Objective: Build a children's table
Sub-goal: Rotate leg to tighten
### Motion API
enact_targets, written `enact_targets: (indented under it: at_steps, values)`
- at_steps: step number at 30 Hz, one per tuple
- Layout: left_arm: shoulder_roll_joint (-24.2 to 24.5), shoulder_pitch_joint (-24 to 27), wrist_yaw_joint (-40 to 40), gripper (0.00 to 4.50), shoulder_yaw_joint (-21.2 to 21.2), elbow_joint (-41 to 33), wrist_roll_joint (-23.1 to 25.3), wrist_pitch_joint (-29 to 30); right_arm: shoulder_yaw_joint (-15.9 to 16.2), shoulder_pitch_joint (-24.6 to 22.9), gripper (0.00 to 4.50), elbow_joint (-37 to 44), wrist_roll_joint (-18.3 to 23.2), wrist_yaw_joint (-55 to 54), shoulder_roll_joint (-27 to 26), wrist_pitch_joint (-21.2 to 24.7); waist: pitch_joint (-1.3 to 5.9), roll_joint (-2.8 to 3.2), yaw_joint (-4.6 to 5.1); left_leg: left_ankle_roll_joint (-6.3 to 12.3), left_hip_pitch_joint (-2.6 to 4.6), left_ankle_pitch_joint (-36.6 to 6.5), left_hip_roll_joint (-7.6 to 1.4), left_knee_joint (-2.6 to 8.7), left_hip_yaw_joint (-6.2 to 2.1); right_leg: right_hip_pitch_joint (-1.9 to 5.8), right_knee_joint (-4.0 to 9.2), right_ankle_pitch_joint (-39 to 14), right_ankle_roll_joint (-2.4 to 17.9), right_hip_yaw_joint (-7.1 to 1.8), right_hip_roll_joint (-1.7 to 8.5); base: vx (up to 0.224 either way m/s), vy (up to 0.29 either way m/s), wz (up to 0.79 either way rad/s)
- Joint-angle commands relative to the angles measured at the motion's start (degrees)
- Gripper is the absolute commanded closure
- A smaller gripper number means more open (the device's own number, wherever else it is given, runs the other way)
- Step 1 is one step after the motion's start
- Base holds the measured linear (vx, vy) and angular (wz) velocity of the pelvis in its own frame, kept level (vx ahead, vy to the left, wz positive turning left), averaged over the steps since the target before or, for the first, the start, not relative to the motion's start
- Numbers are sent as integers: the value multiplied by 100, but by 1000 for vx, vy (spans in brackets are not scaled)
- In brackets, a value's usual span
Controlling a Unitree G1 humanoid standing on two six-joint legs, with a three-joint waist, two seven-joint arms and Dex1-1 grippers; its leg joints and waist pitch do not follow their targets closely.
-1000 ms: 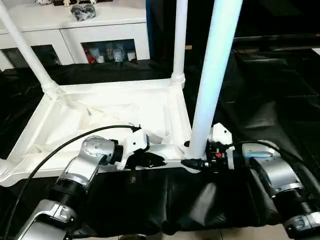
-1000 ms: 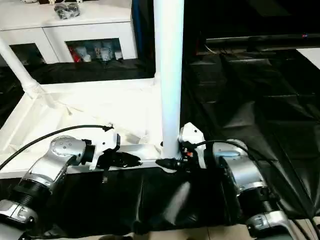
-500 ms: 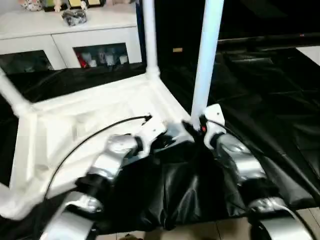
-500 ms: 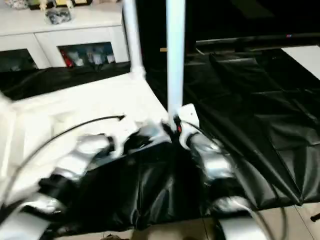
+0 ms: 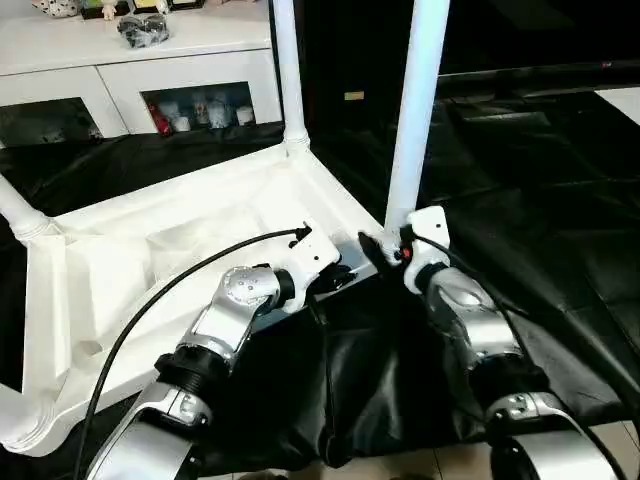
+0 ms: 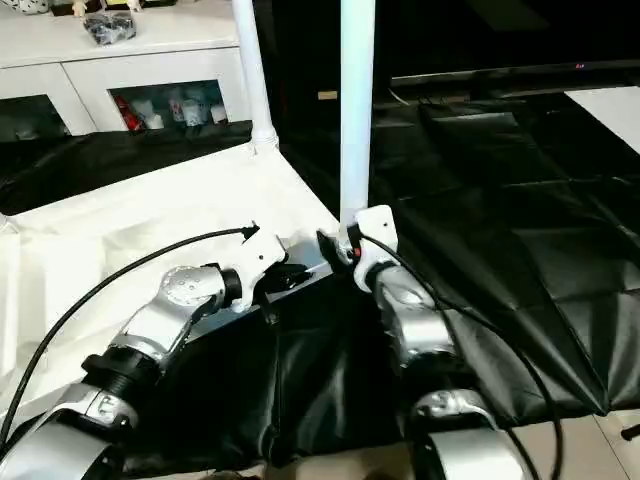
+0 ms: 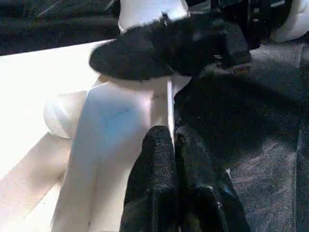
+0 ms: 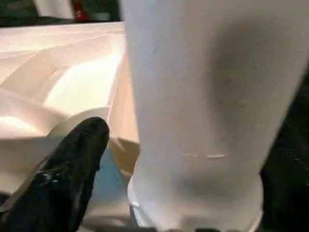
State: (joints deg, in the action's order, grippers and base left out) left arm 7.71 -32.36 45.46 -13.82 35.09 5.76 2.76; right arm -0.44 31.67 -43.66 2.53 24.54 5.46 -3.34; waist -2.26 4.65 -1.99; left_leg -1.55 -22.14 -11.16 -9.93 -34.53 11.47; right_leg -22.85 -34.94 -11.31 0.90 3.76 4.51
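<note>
White leg (image 5: 413,110) stands between right claw's (image 5: 385,247) fingers.

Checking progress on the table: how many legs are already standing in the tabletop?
4: far leg at the far corner, near leg beside the right pincer, left leg at the left corner, and one at the near left corner.

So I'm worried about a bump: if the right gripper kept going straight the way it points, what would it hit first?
Most likely the table leg standing in the near corner socket of the tabletop. The right gripper is already right at its base, and the right wrist view looks straight onto it.
</note>
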Motion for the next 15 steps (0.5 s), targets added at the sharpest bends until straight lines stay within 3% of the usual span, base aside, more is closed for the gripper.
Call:
enact_targets:
  at_steps: [1,6,15]
  values:
    - [-40,18,310,450,-90,-229,-258,-259,341,-61,5,111,-86,422,12,-33,362,-67,-13,574,76,-809,-340,381,-190,292,402,-506,1402,-250,439,0,0,0]
    - [193,132,757,450,-66,-453,-416,-207,577,-191,5,433,-76,1444,501,-134,360,-79,-34,738,67,-741,-346,355,-169,288,381,-360,1475,-249,432,0,0,0]
    - [628,307,1500,450,-114,-721,-596,-221,822,-321,5,977,284,3143,1244,28,345,-94,-88,707,77,-887,-358,362,-164,285,396,-676,1442,-243,415,0,0,0]
